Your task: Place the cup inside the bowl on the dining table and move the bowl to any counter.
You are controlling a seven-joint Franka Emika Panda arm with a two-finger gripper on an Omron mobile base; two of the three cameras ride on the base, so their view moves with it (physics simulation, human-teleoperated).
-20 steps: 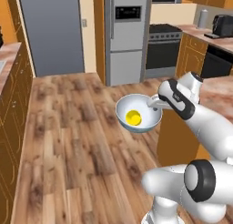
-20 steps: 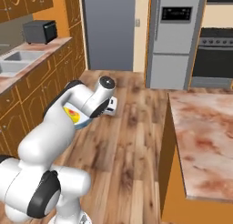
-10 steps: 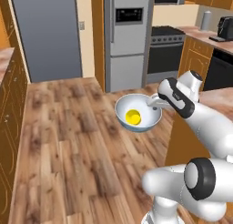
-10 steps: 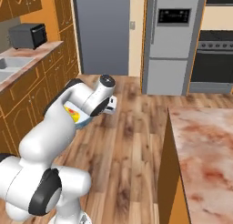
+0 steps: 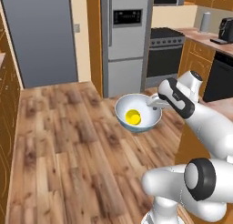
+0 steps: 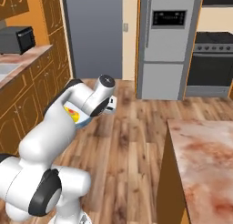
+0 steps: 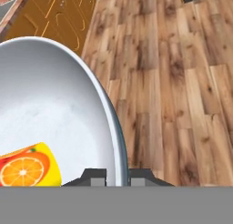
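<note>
The wide pale bowl [image 5: 147, 121] hangs in mid-air over the wooden floor, with the yellow cup [image 5: 133, 116] lying inside it. My gripper [image 5: 153, 103] is shut on the bowl's right rim. In the hand view the bowl [image 7: 54, 100] takes up the left half, the cup [image 7: 26, 167] shows an orange-slice print on its side, and my gripper [image 7: 117, 175] pinches the rim between its fingertips [image 7: 93, 177]. From the right base view my arm covers most of the bowl [image 6: 83, 122]; a bit of the cup [image 6: 71, 112] peeks out. The marbled dining table [image 6: 205, 164] lies at the lower right.
A counter [image 6: 25, 59] over orange cabinets with a black microwave [image 6: 16, 38] runs along the left. A steel fridge [image 5: 127, 41] and black oven [image 5: 166, 54] stand ahead. Another counter [image 5: 205, 34] with appliances sits at the far right. Open wooden floor [image 5: 59, 141] spreads to the left.
The whole scene has shifted in both base views, so the base has moved; the fridge looks nearer. The bowl with the cup stays held in the same place relative to my arm.
</note>
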